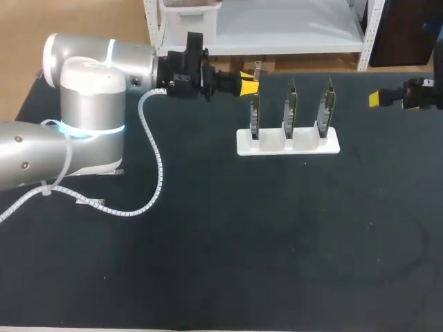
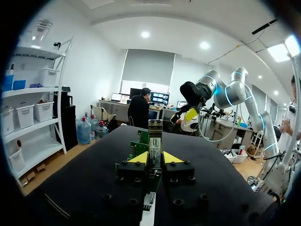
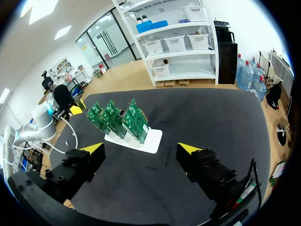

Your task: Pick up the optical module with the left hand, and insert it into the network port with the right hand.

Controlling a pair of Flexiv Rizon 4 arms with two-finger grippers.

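Yellow-tipped left tool (image 1: 248, 84) clamped the optical module (image 2: 155, 139) at upper middle of the frame; pickup looked done. Beyond it stood the circuit boards (image 1: 291, 111). Right tool (image 1: 375, 99), upper right, gaped wide; handover and insertion remained.

The bench (image 1: 277, 242) was a dark, matte surface. A white stand (image 1: 288, 142) sat on it, just ahead of the left tool (image 1: 250, 86) and well apart from the right tool (image 1: 377, 99), holding three green boards (image 1: 291, 107) upright. A white coiled cable (image 1: 156, 173) lay behind the left tool.
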